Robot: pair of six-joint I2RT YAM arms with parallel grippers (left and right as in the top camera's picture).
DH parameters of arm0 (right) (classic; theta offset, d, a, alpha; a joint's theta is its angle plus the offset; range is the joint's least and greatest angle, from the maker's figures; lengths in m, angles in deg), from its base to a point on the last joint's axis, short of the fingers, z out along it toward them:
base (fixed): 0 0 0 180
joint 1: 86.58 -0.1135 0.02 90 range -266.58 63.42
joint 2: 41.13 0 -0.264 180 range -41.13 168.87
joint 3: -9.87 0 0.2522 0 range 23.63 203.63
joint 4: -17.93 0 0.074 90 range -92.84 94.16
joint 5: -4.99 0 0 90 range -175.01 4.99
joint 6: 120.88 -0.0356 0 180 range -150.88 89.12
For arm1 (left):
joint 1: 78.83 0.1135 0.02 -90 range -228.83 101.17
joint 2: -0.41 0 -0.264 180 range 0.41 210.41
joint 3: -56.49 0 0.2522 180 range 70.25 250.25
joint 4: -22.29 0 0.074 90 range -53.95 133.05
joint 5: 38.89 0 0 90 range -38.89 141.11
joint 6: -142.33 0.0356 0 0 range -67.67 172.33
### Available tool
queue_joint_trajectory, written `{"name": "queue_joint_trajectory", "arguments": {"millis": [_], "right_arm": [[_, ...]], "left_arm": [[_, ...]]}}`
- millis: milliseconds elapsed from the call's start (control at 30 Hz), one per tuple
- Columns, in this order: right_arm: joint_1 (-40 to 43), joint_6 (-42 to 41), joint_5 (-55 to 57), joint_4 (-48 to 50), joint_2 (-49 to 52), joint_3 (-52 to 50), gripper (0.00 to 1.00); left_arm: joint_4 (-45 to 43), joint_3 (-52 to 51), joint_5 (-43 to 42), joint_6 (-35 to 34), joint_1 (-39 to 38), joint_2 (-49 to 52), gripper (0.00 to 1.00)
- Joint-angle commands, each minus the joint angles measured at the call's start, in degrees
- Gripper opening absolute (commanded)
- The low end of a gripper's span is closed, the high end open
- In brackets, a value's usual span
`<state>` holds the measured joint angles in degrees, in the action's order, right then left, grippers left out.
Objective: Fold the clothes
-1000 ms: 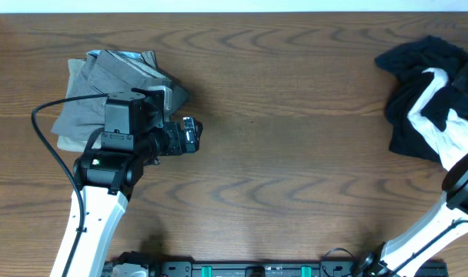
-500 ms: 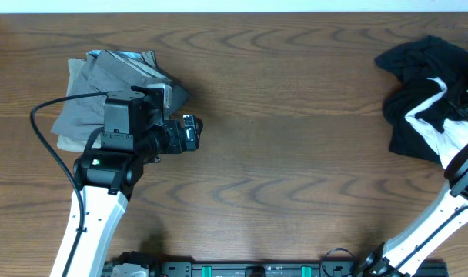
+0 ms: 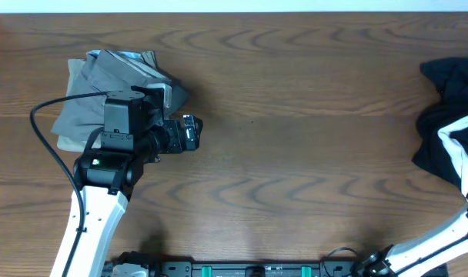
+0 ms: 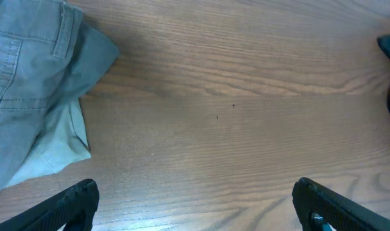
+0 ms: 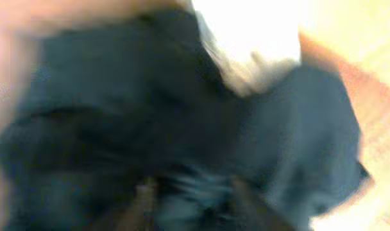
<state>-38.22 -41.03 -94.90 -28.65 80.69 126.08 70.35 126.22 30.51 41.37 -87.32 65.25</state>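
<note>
left arm (image 3: 91,223): white link, black wrist | left pincer (image 4: 194,200): black fingers (image 4: 76,202)

Folded grey and khaki fabric trousers (image 3: 91,81) lay at the brown wooden table's (image 3: 295,154) left; crumpled black-and-white cloth heap (image 3: 434,127) at its far right edge, well apart.

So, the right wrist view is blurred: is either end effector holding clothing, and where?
The left end effector is open, holding nothing. The right end effector is over the black and white clothes; a hold cannot be told.
</note>
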Motion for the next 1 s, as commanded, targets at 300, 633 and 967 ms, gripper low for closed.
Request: {"name": "queue_joint_trajectory", "arguments": {"millis": [300,633,967], "right_arm": [[-10.38,3.10,-3.45,-1.97,-4.07,-0.04,0.58],[-9.84,3.74,6.25,-3.69,-2.40,-0.04,0.60],[-8.50,3.76,11.67,-10.67,-1.79,-0.07,0.51]], "left_arm": [[-0.04,0.94,0.46,-0.76,-0.33,0.00,0.98],[-0.07,0.94,0.26,-0.76,-0.33,0.00,0.98],[-0.07,0.94,0.28,-0.74,-0.33,0.00,0.98]]}}
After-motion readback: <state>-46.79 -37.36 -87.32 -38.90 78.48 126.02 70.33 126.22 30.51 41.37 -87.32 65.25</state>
